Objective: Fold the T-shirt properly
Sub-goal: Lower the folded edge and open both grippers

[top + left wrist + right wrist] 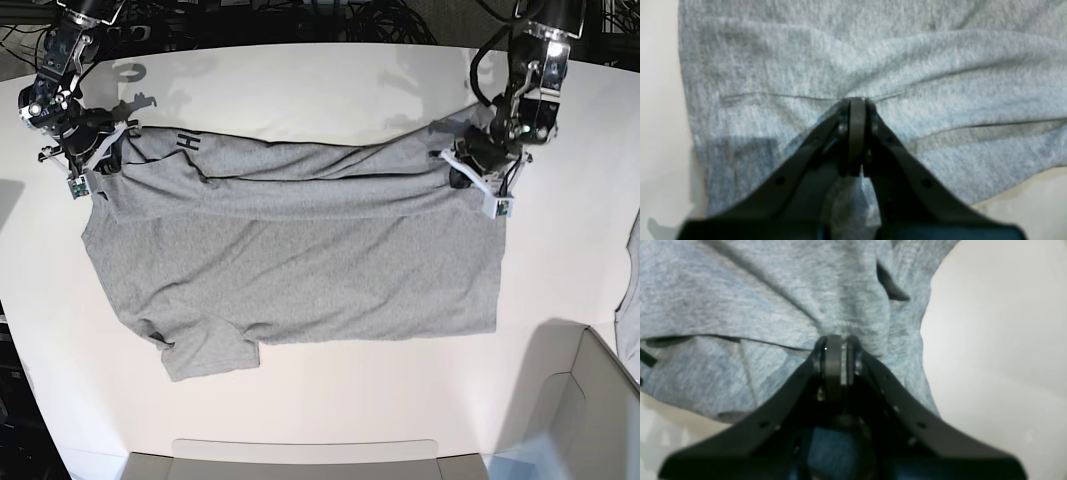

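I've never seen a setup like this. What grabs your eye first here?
A grey T-shirt sprawls across the white table, its far edge pulled over into a long fold. At each end of that fold a black gripper pinches the cloth: the right gripper at the picture's left, the left gripper at its right. Black lettering peeks out beside the right one.

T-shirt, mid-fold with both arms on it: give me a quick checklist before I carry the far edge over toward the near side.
1. Left gripper shut on the T-shirt: ok, cloth bunches at its tips.
2. Right gripper shut on the T-shirt: ok in the wrist view; jaws nearly closed with cloth gathered between them.
3. Both grips on the far edge, at opposite ends: ok in the base view.
4. Cloth between the grippers taut: not ok, it sags and wrinkles.
5. Near sleeve flat: not ok, it sticks out, rumpled.
6. Table free on the near side: ok.
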Motion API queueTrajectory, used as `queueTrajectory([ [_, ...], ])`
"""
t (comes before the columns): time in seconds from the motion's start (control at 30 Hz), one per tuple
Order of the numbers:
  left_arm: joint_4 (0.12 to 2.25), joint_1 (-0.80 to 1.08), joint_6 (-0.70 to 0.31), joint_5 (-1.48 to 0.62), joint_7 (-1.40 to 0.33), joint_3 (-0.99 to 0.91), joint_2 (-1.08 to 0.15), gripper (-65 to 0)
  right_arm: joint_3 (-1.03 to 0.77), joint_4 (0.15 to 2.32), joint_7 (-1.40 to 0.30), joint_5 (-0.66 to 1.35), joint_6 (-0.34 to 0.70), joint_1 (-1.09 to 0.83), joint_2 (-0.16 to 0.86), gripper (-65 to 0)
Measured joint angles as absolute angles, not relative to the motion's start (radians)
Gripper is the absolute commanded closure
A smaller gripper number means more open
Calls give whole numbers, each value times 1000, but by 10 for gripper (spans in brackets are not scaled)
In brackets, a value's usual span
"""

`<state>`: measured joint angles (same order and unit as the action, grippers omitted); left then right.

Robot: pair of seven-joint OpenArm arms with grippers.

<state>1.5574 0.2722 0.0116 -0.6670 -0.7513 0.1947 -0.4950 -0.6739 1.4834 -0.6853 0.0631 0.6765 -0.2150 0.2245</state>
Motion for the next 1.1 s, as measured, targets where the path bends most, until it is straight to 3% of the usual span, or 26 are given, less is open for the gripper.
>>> queueTrajectory([
  [0.37,1715,533,3,-669,-682,183,-557,0,-770,1485,-679,7,686,-260,242,-50],
  [0.53,1773,635,-13,-702,-738,101,-551,0,-835,1485,-685,-60,686,-247,231,-50],
  [0.83,1816,597,2,-704,-894,30,-536,-2,-848,1486,-710,-92,686,-211,202,-50],
  [1.0,1885,559,56,-636,-916,25,-508,-139,-848,1485,-709,-134,687,-195,195,-50],
  [1.1,1962,565,49,-647,-920,24,-495,-166,-848,1485,-706,-180,686,-181,187,-50],
])
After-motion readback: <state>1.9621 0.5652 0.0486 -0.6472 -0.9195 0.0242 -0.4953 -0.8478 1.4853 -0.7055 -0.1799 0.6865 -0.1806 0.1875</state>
